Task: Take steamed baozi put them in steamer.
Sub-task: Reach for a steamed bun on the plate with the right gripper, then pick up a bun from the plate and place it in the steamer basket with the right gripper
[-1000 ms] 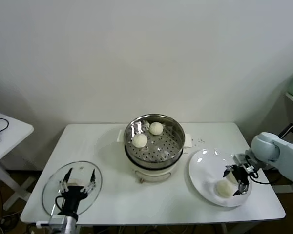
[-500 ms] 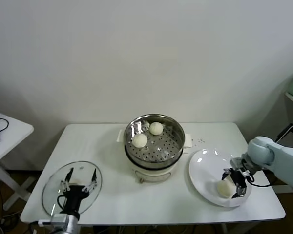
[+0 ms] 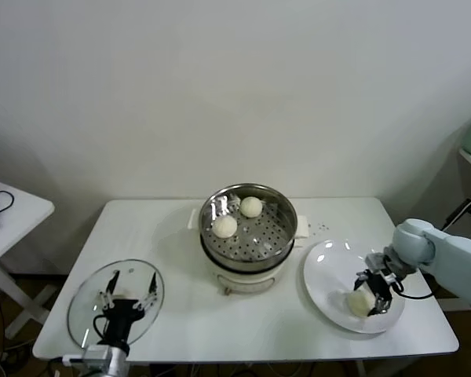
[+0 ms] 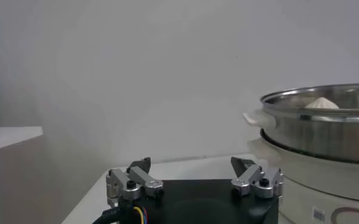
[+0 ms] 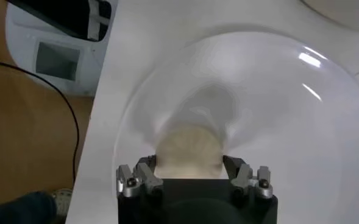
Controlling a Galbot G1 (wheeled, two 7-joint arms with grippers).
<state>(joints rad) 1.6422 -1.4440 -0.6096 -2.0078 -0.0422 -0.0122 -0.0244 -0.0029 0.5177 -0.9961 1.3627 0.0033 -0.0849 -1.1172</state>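
Head view takes in the white desk [image 3: 180, 236] first, with the steamer [image 3: 249, 224] standing near the middle toward the back edge, its steel basket on a white cooker base. Two steamed baozi [image 3: 225, 226] lie on the perforated floor, side by side but apart. At the right edge sits a white plate [image 3: 330, 275], and at the front left corner a round glass lid [image 3: 85, 302]. Over that lid the left gripper [image 3: 126, 288] waits with its jaws spread wide and nothing between them. Down on the plate, the right gripper [image 5: 191, 171] has its fingers [image 5: 147, 176] drawn in against both sides of a third bun [image 5: 189, 152], which rests on the plate's front part.
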